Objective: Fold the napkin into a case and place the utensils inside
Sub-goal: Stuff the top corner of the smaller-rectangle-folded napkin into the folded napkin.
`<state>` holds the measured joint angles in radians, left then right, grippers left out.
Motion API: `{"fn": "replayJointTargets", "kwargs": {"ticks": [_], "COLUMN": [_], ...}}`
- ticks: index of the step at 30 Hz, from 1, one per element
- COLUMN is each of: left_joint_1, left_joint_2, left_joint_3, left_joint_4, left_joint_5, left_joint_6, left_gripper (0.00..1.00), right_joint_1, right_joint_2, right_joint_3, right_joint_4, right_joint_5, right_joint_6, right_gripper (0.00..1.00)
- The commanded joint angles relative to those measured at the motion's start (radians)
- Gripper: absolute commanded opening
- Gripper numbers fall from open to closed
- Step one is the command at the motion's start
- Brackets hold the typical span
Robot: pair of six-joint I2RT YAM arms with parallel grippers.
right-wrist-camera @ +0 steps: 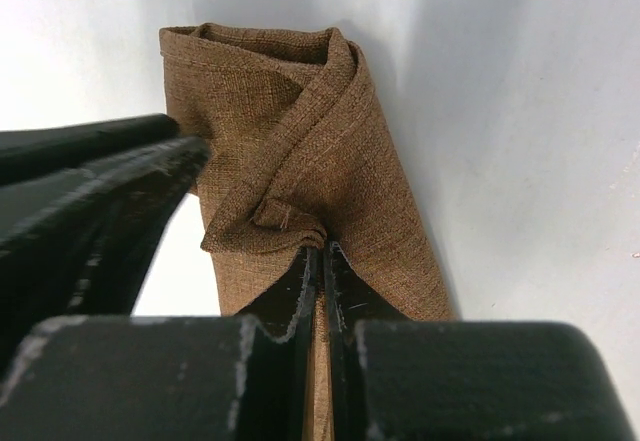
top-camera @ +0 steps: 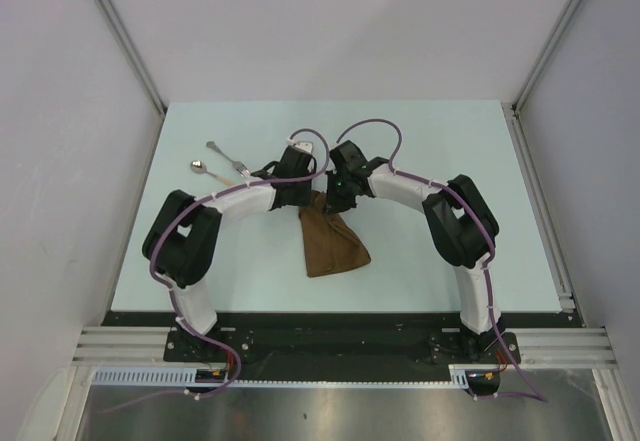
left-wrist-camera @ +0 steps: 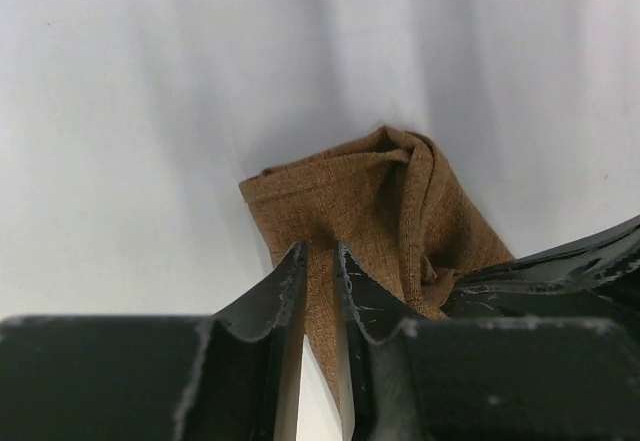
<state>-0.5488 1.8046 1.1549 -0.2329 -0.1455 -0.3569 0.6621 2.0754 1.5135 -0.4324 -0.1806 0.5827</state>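
Observation:
The brown napkin [top-camera: 332,243] lies partly folded at mid-table, its far end bunched and raised between my two grippers. My right gripper [right-wrist-camera: 322,251] is shut on a pinched fold of the napkin [right-wrist-camera: 320,151]. Close beside it on the left, my left gripper [left-wrist-camera: 318,249] hovers at the edge of the napkin [left-wrist-camera: 370,191]; its jaws stand a narrow gap apart, with cloth and table showing through and nothing pinched. From above, the left gripper [top-camera: 306,198] and right gripper [top-camera: 335,201] nearly touch. The fork [top-camera: 226,158] and spoon [top-camera: 207,170] lie at the far left, apart from the napkin.
The pale green table [top-camera: 440,151] is walled in by white panels on three sides. A black rail [top-camera: 340,341] with the arm bases runs along the near edge. Both arms arch inward over the table's middle.

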Motion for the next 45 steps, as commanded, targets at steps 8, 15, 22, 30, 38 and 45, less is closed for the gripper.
{"fn": "replayJointTargets", "kwargs": {"ticks": [8,15,22,30,38,45], "left_joint_1": [-0.025,-0.031,-0.031,-0.030,-0.019,-0.003], "left_joint_2": [0.042,0.085,0.088,0.059,-0.053,-0.077], "left_joint_3": [0.055,0.104,0.106,0.089,0.060,0.039], "left_joint_4": [-0.031,-0.069,-0.065,-0.034,-0.016,0.000], "left_joint_5": [0.038,0.004,-0.048,-0.066,-0.026,0.063], "left_joint_6": [0.036,0.044,0.042,0.042,0.047,0.024], "left_gripper": [0.30,0.29,0.12,0.06,0.00,0.00], "right_joint_1": [-0.004,-0.004,-0.002,-0.001,-0.001,0.008], "right_joint_2": [-0.038,-0.040,-0.041,-0.038,-0.035,-0.023], "right_joint_3": [0.005,0.010,0.016,0.014,0.022,0.050], "right_joint_4": [0.006,0.006,-0.003,-0.005,-0.023,-0.049], "right_joint_5": [-0.025,-0.026,-0.022,-0.020,-0.022,-0.026], "right_joint_6": [-0.001,-0.001,-0.001,-0.001,-0.012,-0.026], "right_gripper": [0.00,0.00,0.00,0.00,0.00,0.00]}}
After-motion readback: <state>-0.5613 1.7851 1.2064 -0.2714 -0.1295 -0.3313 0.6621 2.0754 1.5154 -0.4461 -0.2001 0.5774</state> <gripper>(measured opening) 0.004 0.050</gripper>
